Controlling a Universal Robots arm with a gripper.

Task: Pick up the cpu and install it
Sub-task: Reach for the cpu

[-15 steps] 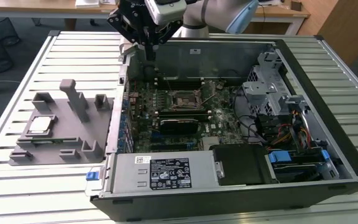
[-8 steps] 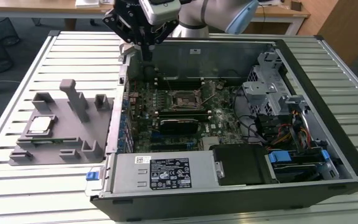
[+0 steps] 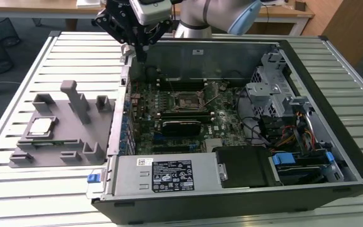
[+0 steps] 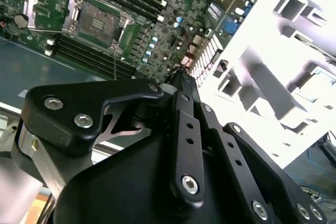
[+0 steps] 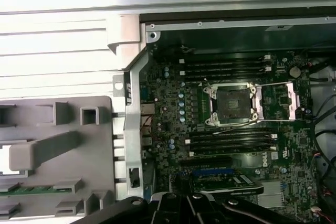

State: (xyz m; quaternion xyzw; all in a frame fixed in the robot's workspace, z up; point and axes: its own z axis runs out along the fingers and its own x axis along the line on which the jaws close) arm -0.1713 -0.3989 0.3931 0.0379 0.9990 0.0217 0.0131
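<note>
Nearest in the exterior view, a slatted metal table (image 3: 36, 198) carries an open computer case (image 3: 232, 203). The near end of the case holds a labelled power supply (image 3: 162, 172) and a black drive cage (image 3: 247, 165). Just beside the case, on the exterior view's left, lies a grey plastic tray (image 3: 64, 135) with upright blocks. The cpu (image 3: 41, 126) rests flat in a recess of that tray, silver top up, well apart from the gripper.

Farther in, the green motherboard (image 3: 226, 118) lies on the case floor with a long black module (image 3: 181, 126) mounted across it. Just beyond the module sits the processor socket (image 3: 186, 100). Its metal frame is swung open and its square seat is bare.

Farthest back, the gripper (image 3: 142, 49) hangs above the far corner of the case on the tray side, pointing down. In the second wrist view its black fingers (image 4: 185, 124) meet at the tips with nothing between them. The pale robot arm (image 3: 210, 19) rises behind it.
</note>
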